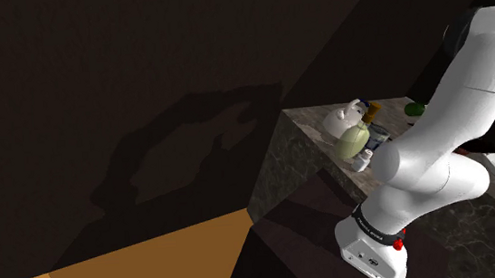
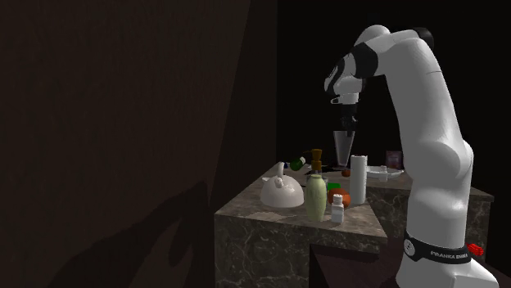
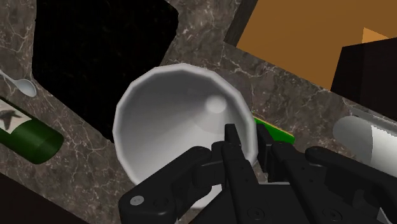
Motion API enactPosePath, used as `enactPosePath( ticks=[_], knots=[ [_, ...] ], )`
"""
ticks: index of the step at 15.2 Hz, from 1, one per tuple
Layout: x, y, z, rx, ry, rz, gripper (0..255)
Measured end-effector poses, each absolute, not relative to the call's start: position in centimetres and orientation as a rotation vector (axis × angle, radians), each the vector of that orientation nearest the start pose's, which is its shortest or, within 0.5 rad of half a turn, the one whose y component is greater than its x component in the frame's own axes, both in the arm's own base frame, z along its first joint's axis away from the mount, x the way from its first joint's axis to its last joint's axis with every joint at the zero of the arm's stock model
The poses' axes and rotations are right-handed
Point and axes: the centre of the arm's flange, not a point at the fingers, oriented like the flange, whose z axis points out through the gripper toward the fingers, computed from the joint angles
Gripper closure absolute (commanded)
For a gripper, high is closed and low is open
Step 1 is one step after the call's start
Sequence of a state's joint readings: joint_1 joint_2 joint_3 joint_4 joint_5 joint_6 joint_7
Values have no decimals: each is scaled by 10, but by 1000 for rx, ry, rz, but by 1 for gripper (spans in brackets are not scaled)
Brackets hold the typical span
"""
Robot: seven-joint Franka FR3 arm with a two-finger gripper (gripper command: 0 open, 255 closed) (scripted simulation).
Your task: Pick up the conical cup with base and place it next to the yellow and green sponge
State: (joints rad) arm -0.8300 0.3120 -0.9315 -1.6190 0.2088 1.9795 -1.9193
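My black gripper [image 3: 248, 139] is shut on the rim of the conical cup [image 3: 181, 114], a grey-white funnel shape seen from above, with one finger inside and one outside. In the second exterior view the gripper [image 2: 350, 124] points straight down and the cup [image 2: 342, 149] hangs beneath it over the far part of the marble counter [image 2: 270, 214]; its base is hidden behind other items. A green and yellow edge of the sponge [image 3: 276, 132] shows on the counter just beyond the cup's rim, close to the fingers.
On the counter stand a white teapot [image 2: 281, 191], a pale green bottle [image 2: 316, 196], a small white bottle [image 2: 336, 213] and a white roll [image 2: 358, 178]. A dark green bottle [image 3: 25, 133] and a spoon [image 3: 19, 83] lie beside a black recess [image 3: 102, 57]. The orange floor [image 1: 138, 269] lies below.
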Motion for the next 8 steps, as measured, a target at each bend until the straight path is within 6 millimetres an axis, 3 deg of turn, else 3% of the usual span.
enactPosePath(
  ticks=[2,8],
  knots=[
    [-67,-648,511,-3289,-225,154,255],
    [-74,-653,480,-3289,-228,151,255]
  ],
)
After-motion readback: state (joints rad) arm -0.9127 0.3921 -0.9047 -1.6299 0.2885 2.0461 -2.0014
